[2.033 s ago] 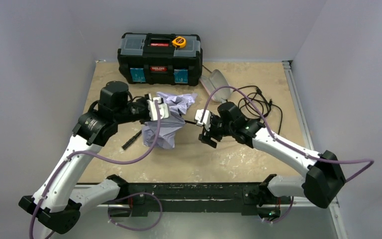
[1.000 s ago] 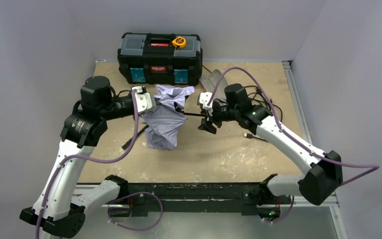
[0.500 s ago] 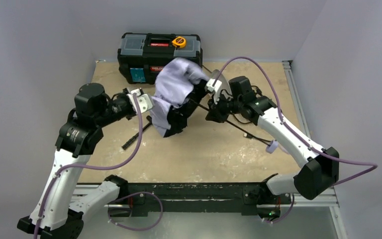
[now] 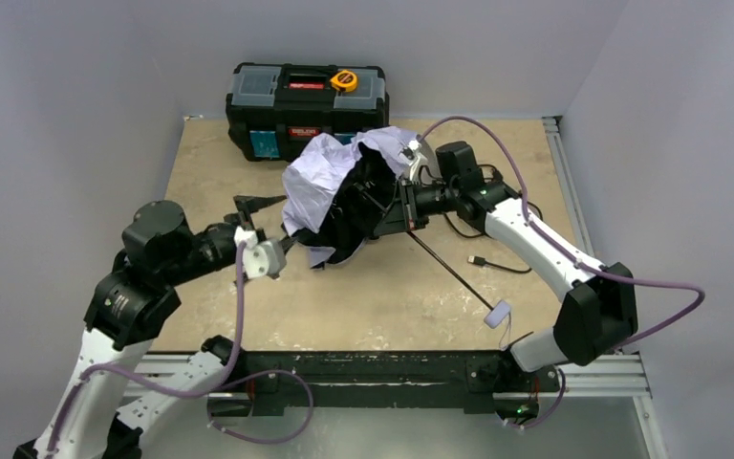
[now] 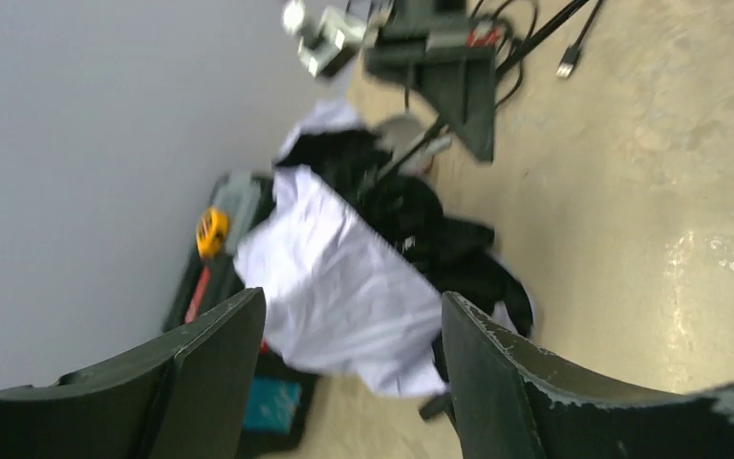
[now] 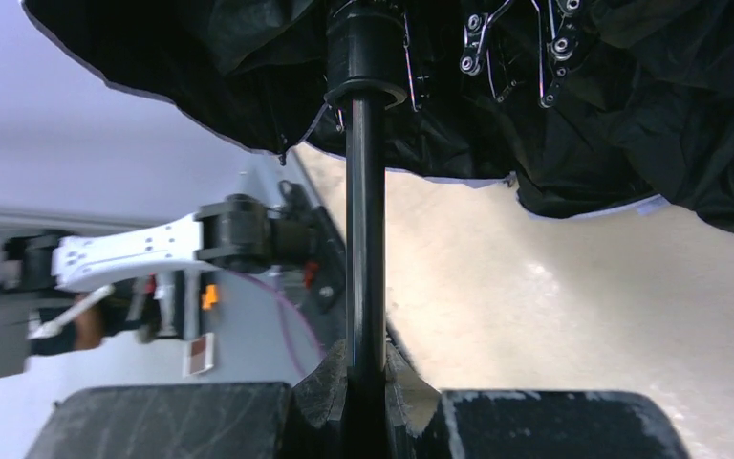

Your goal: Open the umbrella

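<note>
Table [image 4: 411,296]: tan, scuffed top, grey walls on three sides.

Toolbox [image 4: 308,110]: black, shut, at the table's 12 o'clock edge against the back wall.

Umbrella [image 4: 317,182]: just beyond table centre, right in front of the toolbox. The canopy is partly spread and crumpled. The pale lavender outside faces 9 to 10 o'clock and the black lining [image 4: 358,206] faces 3 to 4 o'clock. Ribs and hinge joints show against the lining in the right wrist view. Cannot tell whether the canopy's lower edge touches the table.

Shaft [image 4: 449,275]: thin and black, running from the canopy hub toward 4 o'clock. It ends in the small pale handle [image 4: 497,314] near the front edge.

Right gripper [image 6: 365,378]: at 3 o'clock of the canopy, just at the lining's mouth. Its fingers are pressed together on the shaft. The wrist view shows the shaft pinched between them, with the black runner collar [image 6: 365,57] farther up the shaft under the lining.

Left gripper [image 5: 349,298]: at 8 o'clock of the canopy and apart from it. Its fingers are spread wide with nothing between them, and it points at the lavender fabric.

Cable [image 4: 483,258]: black, loose on the table at 4 o'clock of the right gripper, under the right forearm.

Tape measure [image 4: 344,79]: yellow, on the toolbox lid, right of its handle.
</note>
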